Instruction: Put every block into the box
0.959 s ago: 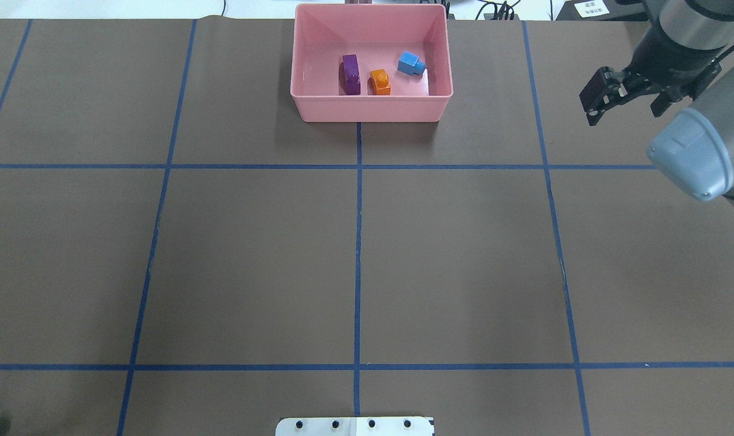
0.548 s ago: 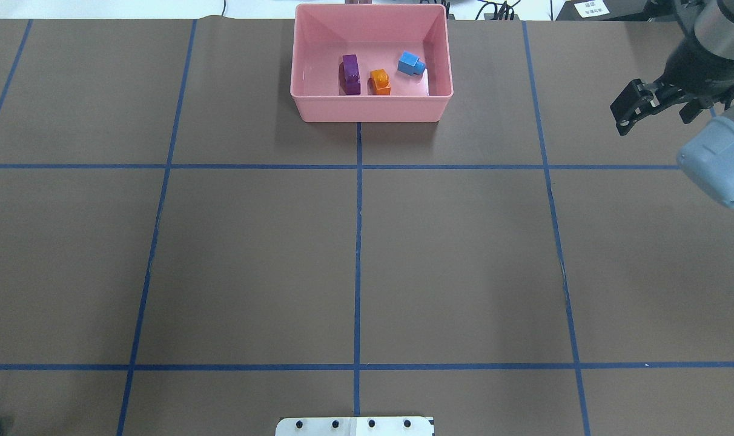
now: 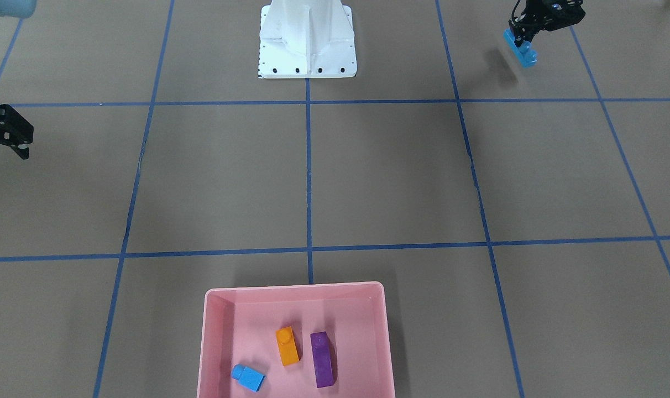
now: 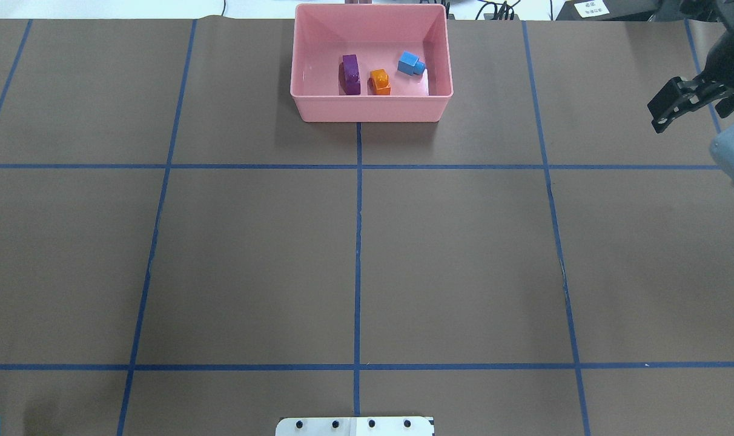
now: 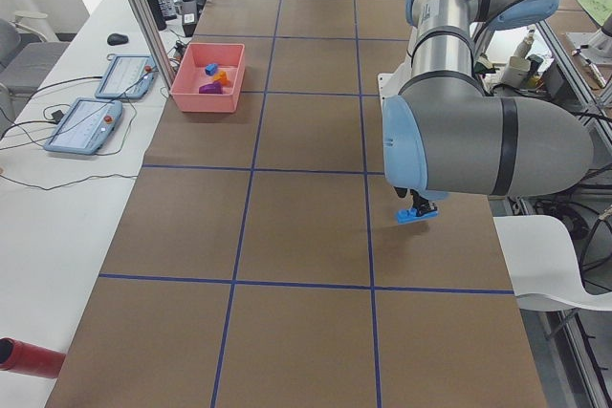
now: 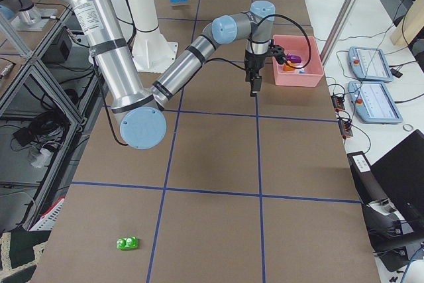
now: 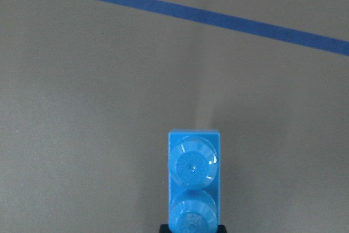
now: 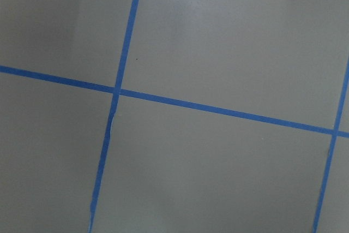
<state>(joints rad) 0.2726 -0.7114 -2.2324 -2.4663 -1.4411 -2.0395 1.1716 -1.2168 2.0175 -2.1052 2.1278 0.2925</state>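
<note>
1. Pink plastic is forming the box (image 4: 370, 110), which is sitting at the desk (image 4: 355, 254) edge farthest from the robot. The purple oblong (image 4: 350, 74), the orange block (image 4: 380, 82) and the small blue block (image 4: 411, 63) are lying inside it, apart from one another.
2. The left end effector (image 3: 522, 34) is clamping the long blue block (image 3: 525, 54) above the desk on the robot's own side, well apart from the box. In the wrist view the block is sticking out lengthwise, but the grip seems to be sitting near the middle.
3. The right end effector (image 4: 691, 110) is hanging spread wide and carrying nothing, off to the box's right.
4. The green block (image 6: 127, 243) is lying on the desk at the robot's right end, far from the box.
5. Risks, as I am judging them:
   - A mid-block grip may be letting the long block pivot or slip during the long carry.
   - A low approach could be clipping the box wall.
   - A release over the three blocks inside could be bouncing it out.
   - Two arms heading boxward together could be crowding each other.
</note>
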